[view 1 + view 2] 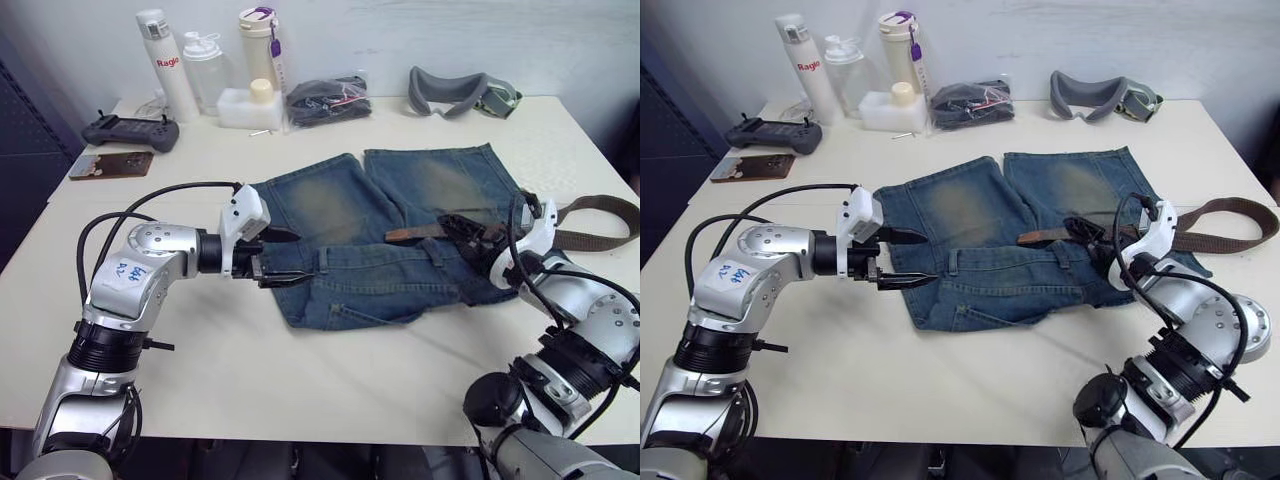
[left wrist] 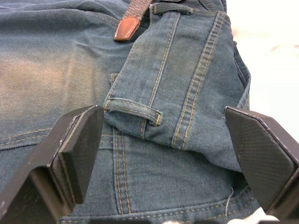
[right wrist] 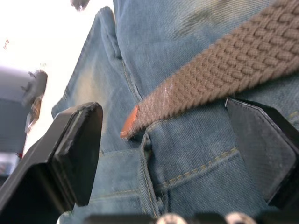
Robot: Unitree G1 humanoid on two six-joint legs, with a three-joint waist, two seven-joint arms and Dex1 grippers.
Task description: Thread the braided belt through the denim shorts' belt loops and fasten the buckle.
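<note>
I have the left gripper spread wide at the waistband end of the denim shorts, mid-table, straddling a belt loop. My right gripper is wide too, around the braided belt, which trails toward the table's right edge.

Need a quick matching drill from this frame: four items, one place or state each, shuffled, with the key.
Items:
1. braided belt
2. left gripper
3. grey goggles
4. black game controller

Places or states:
A. far table edge, right of the black bundle
B. open at the denim shorts' waistband corner
C. lying across the shorts, tail looping off to the right
D. far left, beside the white bottle

Pairs: 1-C, 2-B, 3-A, 4-D
</note>
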